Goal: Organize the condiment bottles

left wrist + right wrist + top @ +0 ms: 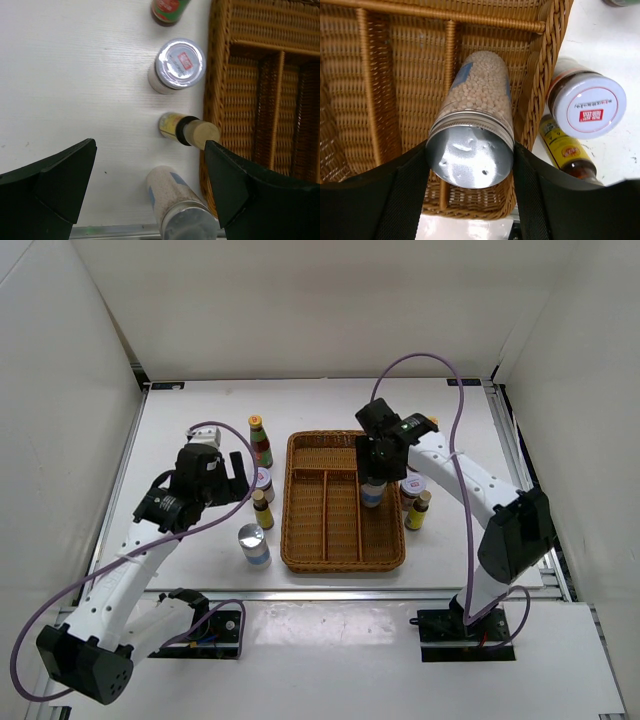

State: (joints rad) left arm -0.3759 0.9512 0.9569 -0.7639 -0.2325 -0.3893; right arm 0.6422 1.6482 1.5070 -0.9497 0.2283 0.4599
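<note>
— What's nearest on the left?
— A silver-lidded shaker [254,545] stands on the worktop [200,420], just left of the wicker tray [300,550]. Behind it in a row come a small brown yellow-capped bottle [263,510], a white jar with a red-printed lid [263,480], then a tall red-green bottle [260,442].
— And the left claw [150,145]?
— Spread wide and holding nothing; it hovers above that row.
— The right claw [470,160]?
— Its fingers pinch the second shaker [480,100] just below the silver lid, over the tray's right-hand lane. Whether the base touches the wicker, I cannot tell.
— Anything right of the tray?
— Another jar with a red-printed white lid and a second brown bottle [565,150], both just outside the rim.
</note>
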